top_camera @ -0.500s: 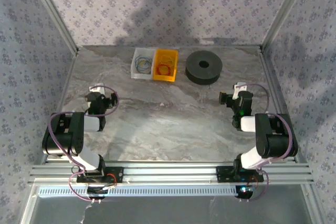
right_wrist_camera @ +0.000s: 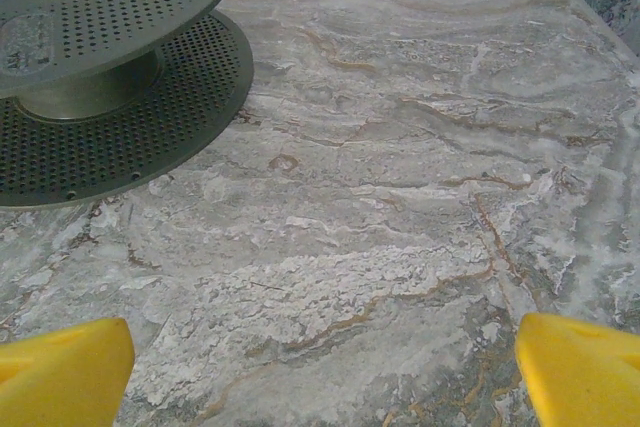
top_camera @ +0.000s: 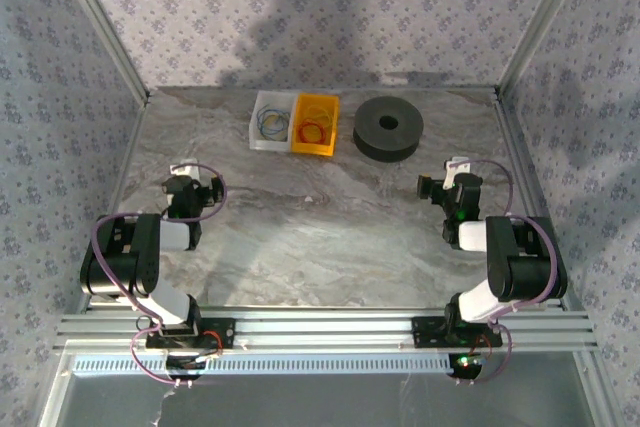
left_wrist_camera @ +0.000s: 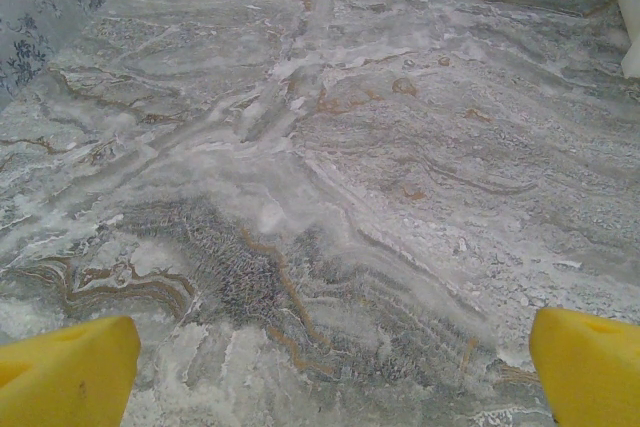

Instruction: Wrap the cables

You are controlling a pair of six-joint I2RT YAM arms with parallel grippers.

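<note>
Left gripper: jaws stand wide apart with nothing between them; bare table lies ahead of the yellow fingertips
Right gripper: jaws spread just as wide and empty, low over the marble
Cables: thin red wire, looped into a small coil, lying inside the yellow bin at the far edge of the table; untouched
Second coil: a bluish loop in the white bin, which stands just beside the yellow bin on its left
Spool: dark grey, flat on the table, just to the right of the yellow bin; in the right wrist view it sits ahead and to the left of the jaws
Long axis: none that we can read; the red wire is coiled, not stretched, and any free end is too small to tell
Bearing from left jaws: ahead and to the right, well apart
Bearing from right jaws: ahead and to the left, well apart, with the spool close to that line
Nearer arm: we judge both about equally far from the yellow bin; the right arm is plainly nearer the spool
Assessment: wrapping not begun; we judge the left arm has the clearer path to the coil, and the reach must come down from above, inside the bin's walls
</note>
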